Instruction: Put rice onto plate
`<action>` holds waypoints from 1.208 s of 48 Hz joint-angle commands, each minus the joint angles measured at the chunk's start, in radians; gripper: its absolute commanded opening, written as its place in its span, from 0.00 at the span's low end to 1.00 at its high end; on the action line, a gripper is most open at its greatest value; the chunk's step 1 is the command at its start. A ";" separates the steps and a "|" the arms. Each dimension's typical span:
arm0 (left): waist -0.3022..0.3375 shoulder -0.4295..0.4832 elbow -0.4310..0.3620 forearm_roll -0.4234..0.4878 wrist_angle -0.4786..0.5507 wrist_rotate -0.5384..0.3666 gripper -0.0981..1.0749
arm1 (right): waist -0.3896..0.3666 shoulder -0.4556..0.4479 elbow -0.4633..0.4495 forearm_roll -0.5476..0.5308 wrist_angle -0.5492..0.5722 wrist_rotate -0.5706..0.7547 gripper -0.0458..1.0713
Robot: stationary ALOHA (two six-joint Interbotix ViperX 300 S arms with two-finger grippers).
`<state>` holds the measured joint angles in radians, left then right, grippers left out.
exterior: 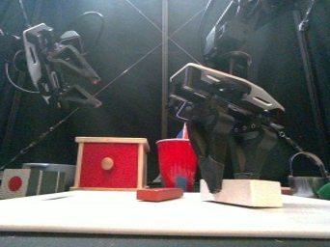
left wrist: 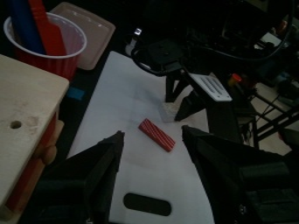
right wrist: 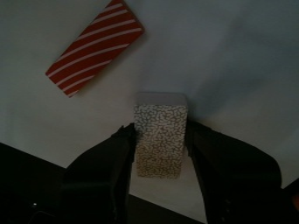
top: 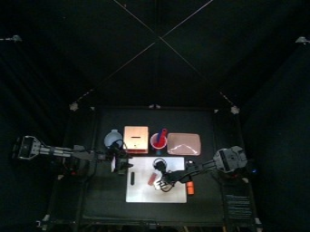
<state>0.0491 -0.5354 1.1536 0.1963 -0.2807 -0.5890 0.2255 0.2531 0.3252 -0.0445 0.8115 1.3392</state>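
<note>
The rice, a pale speckled block, lies on the white mat between my right gripper's jaws in the right wrist view (right wrist: 162, 131) and shows in the front view (exterior: 250, 192). My right gripper (right wrist: 160, 124) reaches down over it (exterior: 238, 174), and its jaws press on the two long sides. The pink plate (top: 184, 141) sits behind the mat, to the right of the red cup (top: 157, 138). My left gripper (top: 116, 163) hangs raised at the left (exterior: 75, 89), open and empty.
A red striped piece (right wrist: 96, 58) lies on the mat just left of the rice (exterior: 160, 194). An orange piece (top: 190, 187) lies at the mat's right. A tan box (exterior: 111, 162) stands left of the cup. A handle hole is in the mat's left part.
</note>
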 commanded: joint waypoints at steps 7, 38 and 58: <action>0.002 -0.002 -0.012 -0.003 -0.005 -0.002 0.86 | -0.044 -0.192 0.029 -0.109 0.156 -0.005 0.62; -0.006 -0.002 -0.018 -0.049 -0.005 -0.003 0.86 | -0.635 -0.453 0.419 -0.241 0.041 -0.273 0.63; -0.009 -0.002 -0.014 -0.051 -0.005 -0.002 0.85 | -0.761 -0.456 0.545 -0.184 -0.172 -0.272 0.88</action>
<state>0.0430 -0.5354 1.1551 0.1473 -0.2807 -0.5921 -0.5277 -0.1733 0.8820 -0.2316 0.6458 1.0692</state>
